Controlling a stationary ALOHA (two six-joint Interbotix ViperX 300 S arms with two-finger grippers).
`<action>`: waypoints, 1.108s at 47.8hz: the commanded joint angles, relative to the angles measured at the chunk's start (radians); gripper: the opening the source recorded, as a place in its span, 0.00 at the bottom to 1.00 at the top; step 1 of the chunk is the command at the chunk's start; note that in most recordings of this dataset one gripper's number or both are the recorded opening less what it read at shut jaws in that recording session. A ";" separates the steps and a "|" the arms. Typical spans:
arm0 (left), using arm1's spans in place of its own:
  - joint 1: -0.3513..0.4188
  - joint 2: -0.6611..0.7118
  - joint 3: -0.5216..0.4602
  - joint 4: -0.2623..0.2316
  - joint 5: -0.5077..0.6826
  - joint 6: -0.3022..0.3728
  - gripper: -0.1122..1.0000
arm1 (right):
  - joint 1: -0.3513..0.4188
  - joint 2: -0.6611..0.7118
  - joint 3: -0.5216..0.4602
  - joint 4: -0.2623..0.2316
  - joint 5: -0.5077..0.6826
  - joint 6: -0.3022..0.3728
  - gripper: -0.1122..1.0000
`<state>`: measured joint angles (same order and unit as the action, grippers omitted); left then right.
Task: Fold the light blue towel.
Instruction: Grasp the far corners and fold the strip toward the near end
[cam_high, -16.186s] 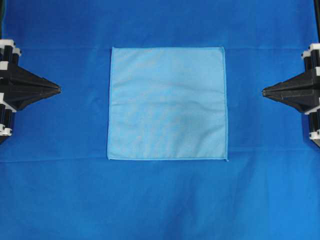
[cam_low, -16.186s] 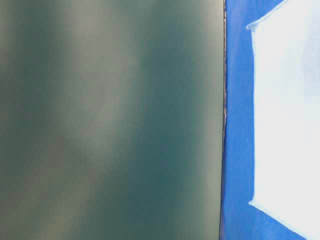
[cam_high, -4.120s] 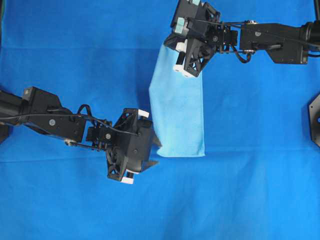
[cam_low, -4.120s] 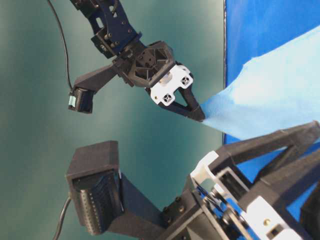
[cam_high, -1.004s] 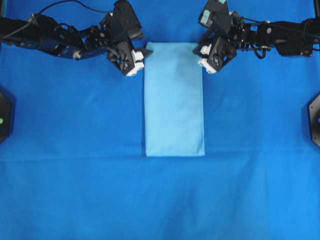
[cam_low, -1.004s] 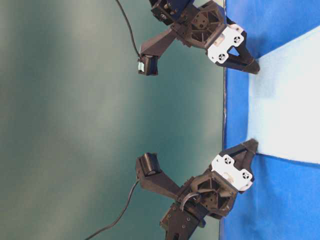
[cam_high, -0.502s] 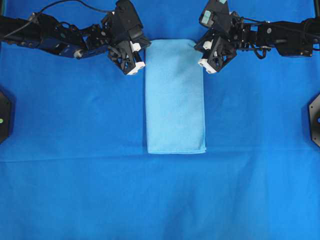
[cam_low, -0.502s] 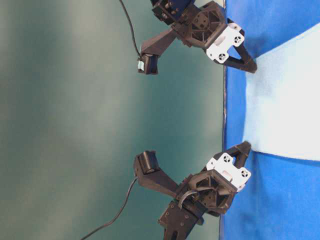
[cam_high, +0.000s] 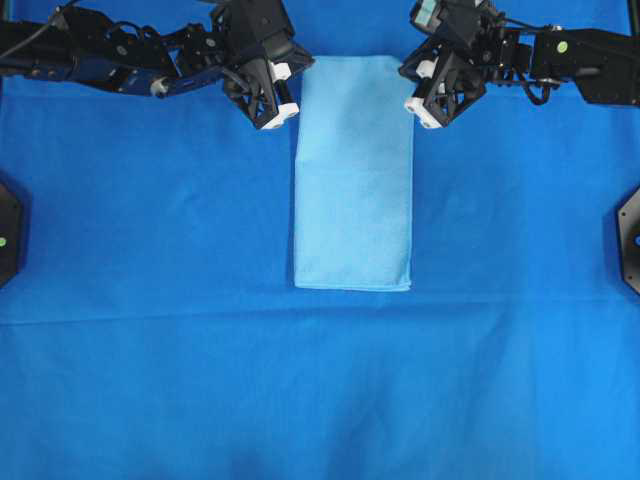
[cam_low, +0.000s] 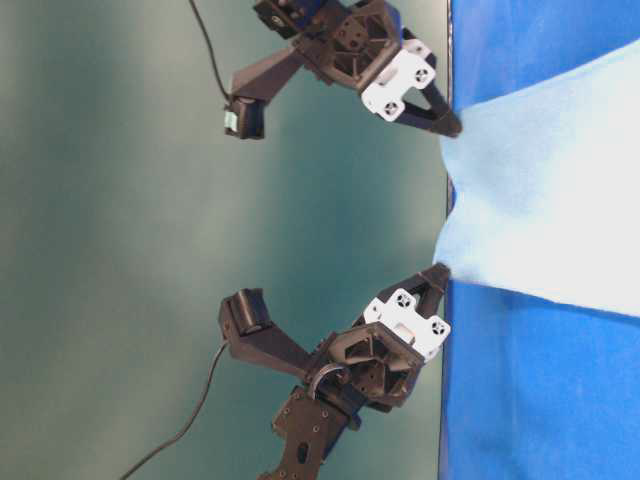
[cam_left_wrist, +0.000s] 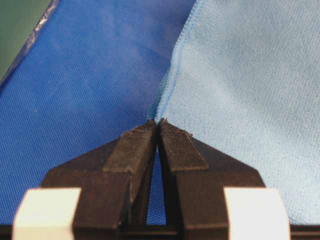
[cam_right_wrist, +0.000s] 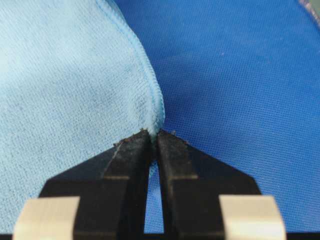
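Over the deep royal-blue sheet (cam_high: 150, 300), left gripper (cam_left_wrist: 158, 122) and right gripper (cam_right_wrist: 154, 132) have just pinched the thin, half-folded light blue towel (cam_high: 353, 180)'s far corners, lifting them for a second fold.

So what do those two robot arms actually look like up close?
Both arms are black, built from blocky, ribbed plastic-looking parts. Each gripper, left and right, ends in two tapering black fingers with white blocks behind them. Thin black cables loop along the arms, and a small black camera box sits behind each wrist.
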<state>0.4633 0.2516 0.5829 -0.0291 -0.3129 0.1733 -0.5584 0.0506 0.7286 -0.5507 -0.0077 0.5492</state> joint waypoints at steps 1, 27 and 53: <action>0.003 -0.035 -0.015 0.002 -0.002 0.002 0.12 | -0.003 -0.025 -0.018 -0.003 -0.002 0.003 0.15; -0.086 -0.161 0.054 0.002 0.109 0.040 0.12 | 0.117 -0.137 0.040 0.020 0.084 0.028 0.15; -0.454 -0.219 0.135 0.000 0.209 -0.037 0.12 | 0.489 -0.225 0.115 0.040 0.215 0.213 0.15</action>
<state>0.0537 0.0522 0.7271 -0.0276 -0.1089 0.1427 -0.1089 -0.1580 0.8498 -0.5123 0.2040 0.7501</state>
